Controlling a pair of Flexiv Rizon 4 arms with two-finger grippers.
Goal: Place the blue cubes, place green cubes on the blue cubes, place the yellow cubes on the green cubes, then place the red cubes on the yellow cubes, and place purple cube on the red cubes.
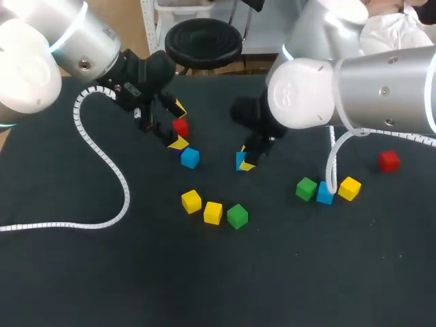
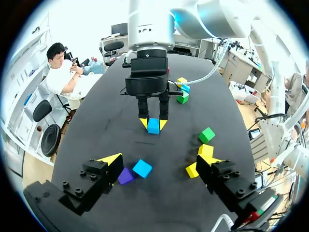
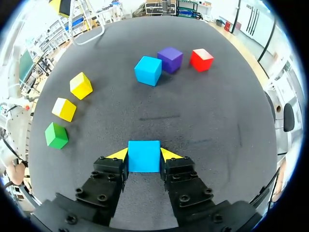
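Currently, the dark counter (image 1: 102, 272) carries eleven small, solid-colour cubes.

1. Left claw (image 2: 161, 162): fingers spread wide, holding nothing. It sits over a cluster at centre-left of the counter.
2. Cluster by the left claw: the left red cube (image 1: 180, 127), the purple cube (image 2: 126, 175) and the left blue cube (image 1: 190, 158) lie in a short row. The purple one is in the middle, close to its neighbours. In the left wrist view the purple cube sits just beside one finger, with the blue one further in between the fingers.
3. Front row: the first yellow cube (image 1: 191, 201), the second yellow cube (image 1: 212, 212) and the left green cube (image 1: 237, 216) lie side by side in a slightly slanted line.
4. Right claw (image 3: 144, 154): clamped on the held blue cube (image 2: 153, 125), with a yellow tip against each of two opposite faces. The cube is level and at counter height, near the counter's middle; contact with the surface cannot be determined.
5. Right group: the right green cube (image 1: 306, 188), the right blue cube (image 1: 324, 193) and the right yellow cube (image 1: 349, 188) lie close together.
6. The right red cube (image 1: 389, 161) sits alone, apart from the group.
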